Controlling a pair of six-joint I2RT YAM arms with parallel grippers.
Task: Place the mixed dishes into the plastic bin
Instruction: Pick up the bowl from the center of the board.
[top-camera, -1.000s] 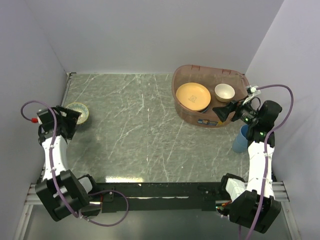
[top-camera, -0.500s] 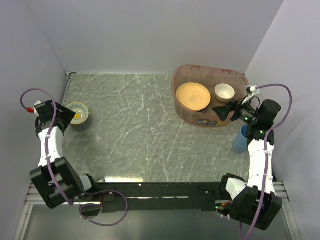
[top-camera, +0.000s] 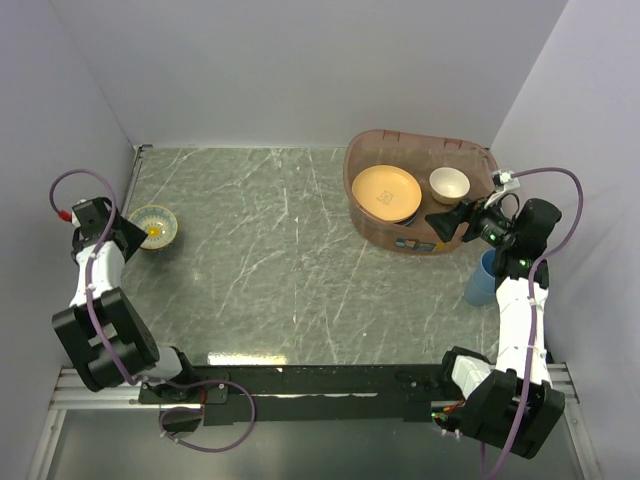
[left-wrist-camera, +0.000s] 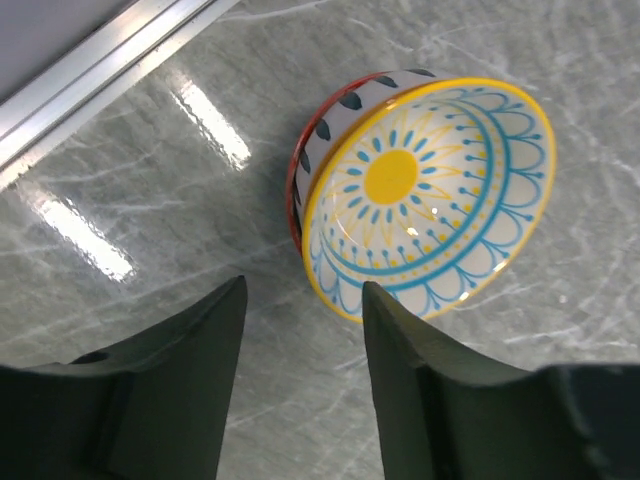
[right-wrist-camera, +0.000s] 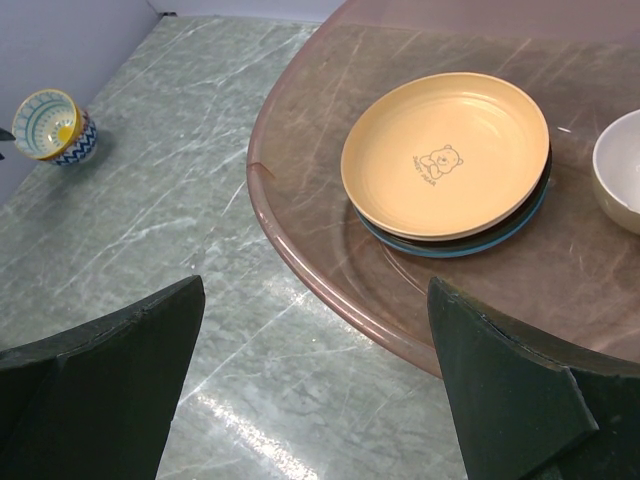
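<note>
At the table's (top-camera: 280, 260) left edge, the left claw (left-wrist-camera: 302, 295) has narrowed from wide to roughly half-open just short of the patterned bowl (left-wrist-camera: 425, 190), gripping nothing yet, so the pickup seems begun; the right claw (top-camera: 438, 222) hangs wide beside the far-right bin (top-camera: 347, 175).

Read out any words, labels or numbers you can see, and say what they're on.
Yellow-orange plate: tiny print under the bear drawing, too small to read.
Plastic bin: front label, too blurred to read.
No other text visible.
</note>
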